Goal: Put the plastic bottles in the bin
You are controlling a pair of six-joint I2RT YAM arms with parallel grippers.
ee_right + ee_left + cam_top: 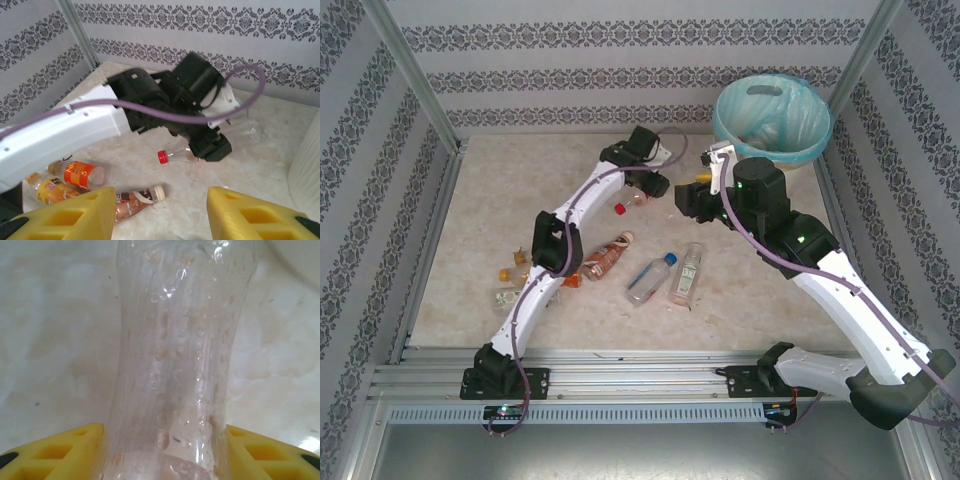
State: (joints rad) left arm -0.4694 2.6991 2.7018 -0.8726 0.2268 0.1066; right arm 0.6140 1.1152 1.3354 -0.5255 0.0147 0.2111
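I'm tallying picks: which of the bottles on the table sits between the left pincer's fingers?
The clear red-capped bottle, lying farthest from the arm bases. The yellow fingers of the left pincer flank its body; the other bottles lie loose, nearer the bases.

We find the bottle [175,365] clear, glossy plastic, droplet-beaded; the table [50,340] smooth, marble-patterned, glossy; the liner [810,105] thin, crinkled plastic film.

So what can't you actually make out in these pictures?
- Top view: red-capped bottle, body hidden under left gripper.
- Left wrist view: that bottle's ends cut off by the frame.
- Top view: the bin, contents blurred behind its bag.
- Top view: bottle labels too small to read.
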